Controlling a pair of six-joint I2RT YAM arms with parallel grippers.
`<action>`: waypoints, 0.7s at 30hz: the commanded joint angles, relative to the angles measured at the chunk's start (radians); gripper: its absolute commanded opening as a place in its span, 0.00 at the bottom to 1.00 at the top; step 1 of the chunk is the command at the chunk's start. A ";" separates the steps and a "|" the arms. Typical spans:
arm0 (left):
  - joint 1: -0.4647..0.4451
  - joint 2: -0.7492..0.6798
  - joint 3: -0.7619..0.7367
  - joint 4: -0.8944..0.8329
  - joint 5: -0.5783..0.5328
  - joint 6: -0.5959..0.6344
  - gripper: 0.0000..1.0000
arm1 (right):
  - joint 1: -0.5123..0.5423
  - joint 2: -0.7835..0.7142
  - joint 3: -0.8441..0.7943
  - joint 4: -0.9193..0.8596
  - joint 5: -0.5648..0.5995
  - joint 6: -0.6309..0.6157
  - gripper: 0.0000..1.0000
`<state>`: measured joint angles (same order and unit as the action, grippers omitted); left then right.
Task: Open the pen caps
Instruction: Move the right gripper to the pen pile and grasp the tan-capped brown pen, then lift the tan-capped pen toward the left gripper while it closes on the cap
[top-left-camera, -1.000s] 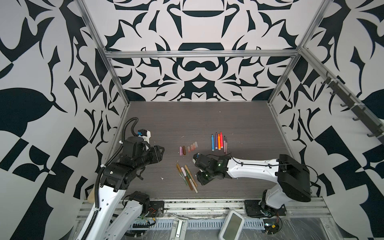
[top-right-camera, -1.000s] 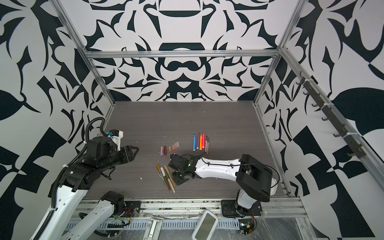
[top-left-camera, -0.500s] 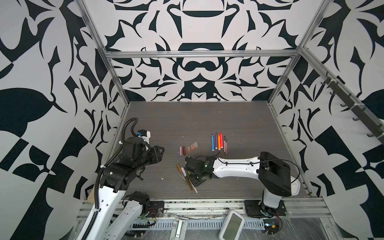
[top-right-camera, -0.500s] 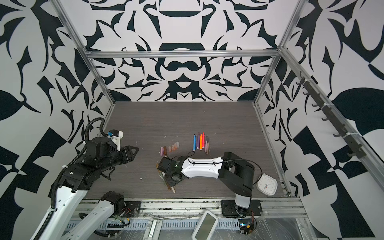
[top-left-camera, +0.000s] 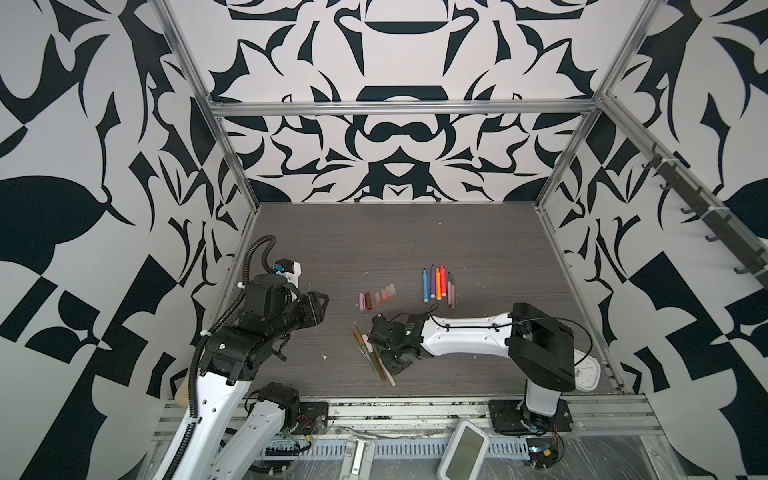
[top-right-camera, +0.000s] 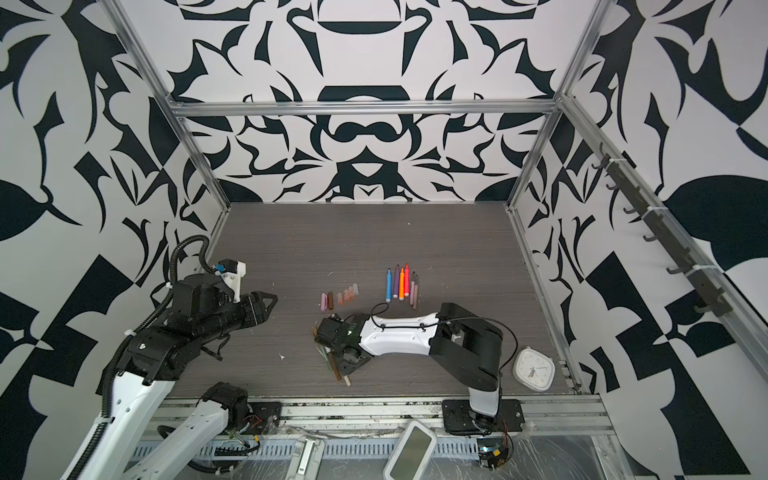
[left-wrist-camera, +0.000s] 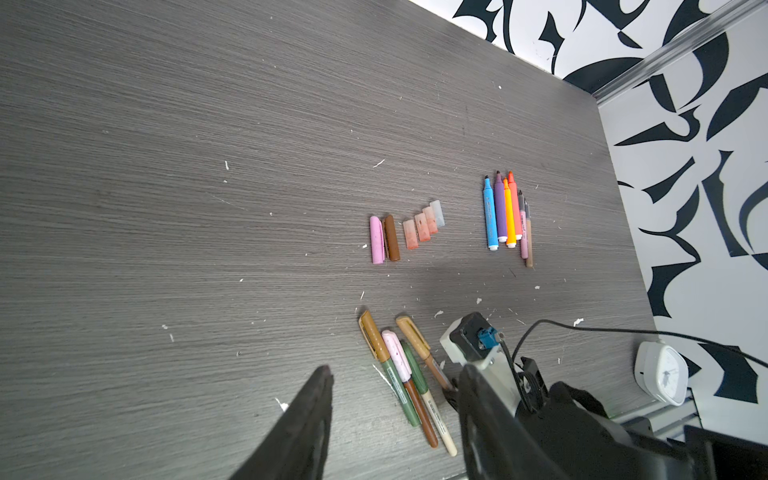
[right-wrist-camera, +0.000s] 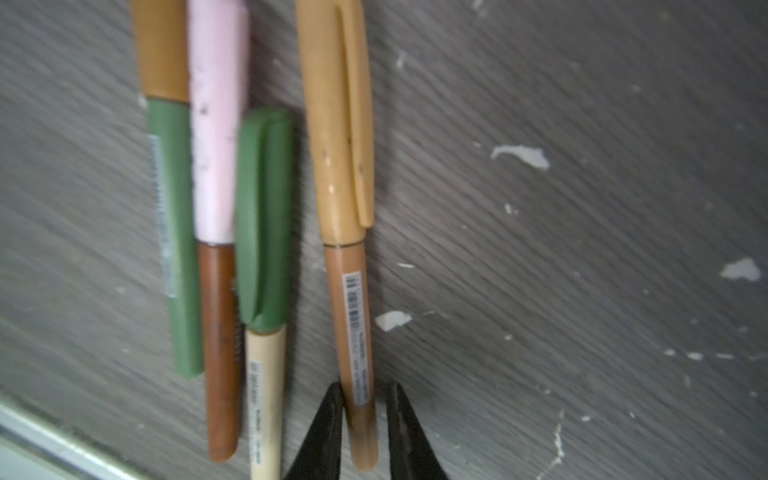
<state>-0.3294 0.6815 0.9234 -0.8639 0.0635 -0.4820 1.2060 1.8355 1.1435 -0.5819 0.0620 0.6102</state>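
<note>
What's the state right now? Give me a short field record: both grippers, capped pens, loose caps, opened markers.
left gripper: open, empty, hovering left of the pens
right gripper: jaws either side of the tan-capped brown-barrelled pen, low on its barrel; clamp unclear
capped pens: four, side by side, caps on
loose caps: six in a row, lying flat
uncapped markers: six, side by side
next, likely: pinch the barrel, lift the pen
</note>
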 joint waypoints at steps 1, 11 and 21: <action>0.002 -0.008 -0.012 -0.017 -0.005 -0.008 0.52 | 0.004 -0.003 0.025 -0.057 0.065 0.025 0.19; 0.001 0.002 -0.012 -0.015 -0.005 -0.009 0.52 | 0.003 0.007 -0.025 0.019 -0.001 0.034 0.12; 0.001 0.066 -0.031 0.088 0.018 -0.082 0.54 | -0.010 -0.133 -0.033 0.026 -0.030 -0.027 0.00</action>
<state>-0.3294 0.7242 0.9203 -0.8429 0.0517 -0.5179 1.1992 1.7695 1.1065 -0.5617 0.0471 0.6006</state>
